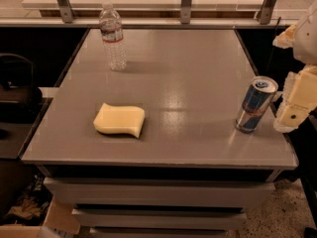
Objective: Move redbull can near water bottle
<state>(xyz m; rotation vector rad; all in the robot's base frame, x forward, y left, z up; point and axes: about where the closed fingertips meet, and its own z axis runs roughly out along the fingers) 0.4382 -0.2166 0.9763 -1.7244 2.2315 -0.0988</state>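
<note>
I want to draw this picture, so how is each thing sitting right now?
redbull can: standing on the table, near its right edge, not lifted.
water bottle: standing upright, far left, cap on.
yellow sponge: lying flat, near left.
gripper: just right of the can, past the table edge.

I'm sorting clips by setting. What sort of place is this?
Probably an office or lab work area: a grey table over stacked drawers, metal railing posts behind, a cardboard box on the floor. The gripper hangs beside the can at the table's right edge.
</note>
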